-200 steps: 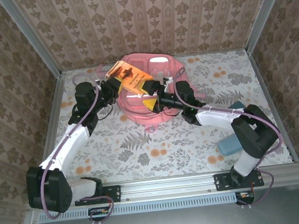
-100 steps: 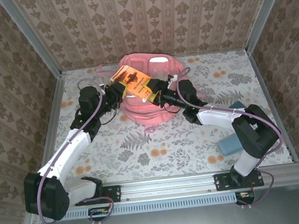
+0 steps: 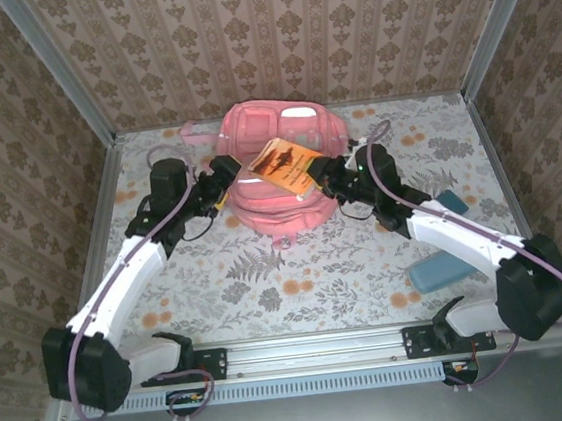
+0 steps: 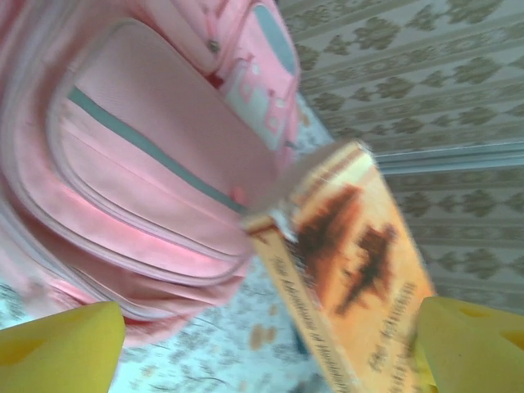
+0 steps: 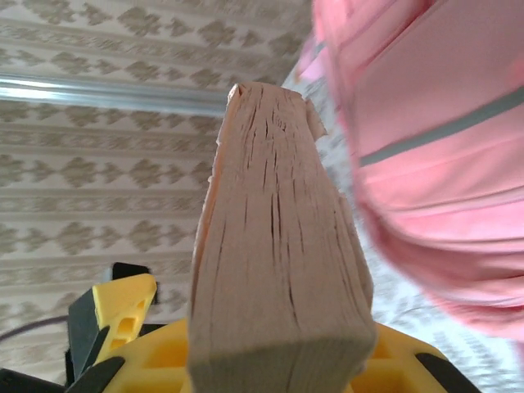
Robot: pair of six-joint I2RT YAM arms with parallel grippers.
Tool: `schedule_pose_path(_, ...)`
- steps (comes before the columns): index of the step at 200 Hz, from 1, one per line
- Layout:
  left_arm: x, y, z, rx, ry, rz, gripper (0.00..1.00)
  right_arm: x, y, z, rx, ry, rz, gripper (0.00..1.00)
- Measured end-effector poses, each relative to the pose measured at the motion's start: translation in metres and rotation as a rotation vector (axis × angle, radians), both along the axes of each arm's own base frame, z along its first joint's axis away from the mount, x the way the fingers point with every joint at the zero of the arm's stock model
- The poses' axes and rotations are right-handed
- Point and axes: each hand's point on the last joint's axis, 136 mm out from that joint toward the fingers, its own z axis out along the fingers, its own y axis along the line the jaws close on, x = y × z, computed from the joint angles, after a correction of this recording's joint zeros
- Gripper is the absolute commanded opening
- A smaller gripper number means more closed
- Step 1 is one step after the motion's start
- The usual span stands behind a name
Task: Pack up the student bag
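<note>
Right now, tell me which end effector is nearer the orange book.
Right. The right end effector is shut on the orange book at its right edge, holding it above the pink backpack. The left end effector stands open beside the book's left end, not gripping it.

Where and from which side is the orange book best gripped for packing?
Probably the end nearest the right arm, pinched across both covers, coming from the right. The orange book is tilted and held over the student bag; the right gripper clamps it that way.

Orange book (image 3: 284,166) tilted aloft; teal case (image 3: 451,200), blue object (image 3: 435,274) near floral table (image 3: 268,277) right edge.
</note>
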Motion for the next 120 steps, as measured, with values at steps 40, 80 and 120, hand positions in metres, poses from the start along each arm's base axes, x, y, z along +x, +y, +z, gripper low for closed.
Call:
schedule_pose_path(40,0.039,-0.014,-0.048,0.17,0.063,-0.107,0.86,-0.001,-0.046,-0.01,-0.209,-0.007,-0.065,0.15)
schedule_pose_path(80,0.094,-0.033,-0.079,0.303,0.068,-0.191,0.82,-0.002,-0.063,-0.023,-0.322,0.011,-0.065,0.16)
schedule_pose_path(120,0.121,-0.044,-0.125,0.377,0.132,-0.255,0.84,-0.003,-0.073,-0.033,-0.368,0.032,-0.062,0.16)
